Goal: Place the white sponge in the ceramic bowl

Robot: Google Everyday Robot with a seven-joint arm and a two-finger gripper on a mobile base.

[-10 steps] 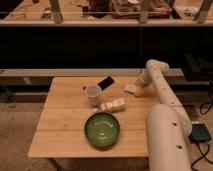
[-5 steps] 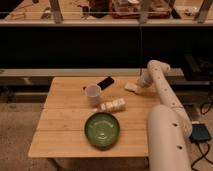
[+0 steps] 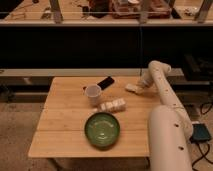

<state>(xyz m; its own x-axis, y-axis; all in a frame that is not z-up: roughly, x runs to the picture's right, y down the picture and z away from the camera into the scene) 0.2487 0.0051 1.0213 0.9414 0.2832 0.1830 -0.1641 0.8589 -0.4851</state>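
Wood table (image 3: pixel 60 125) holds the bowl (image 3: pixel 102 130) in front. The claw (image 3: pixel 140 85) sits right by the sponge (image 3: pixel 131 88); cannot tell if it pinches.

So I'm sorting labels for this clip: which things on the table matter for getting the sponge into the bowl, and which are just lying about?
Part of the job:
white sponge, toward the far right
ceramic bowl, green, at the near edge
gripper, right beside the sponge

Just lying about:
white cup
black flat object
whitish segmented bar
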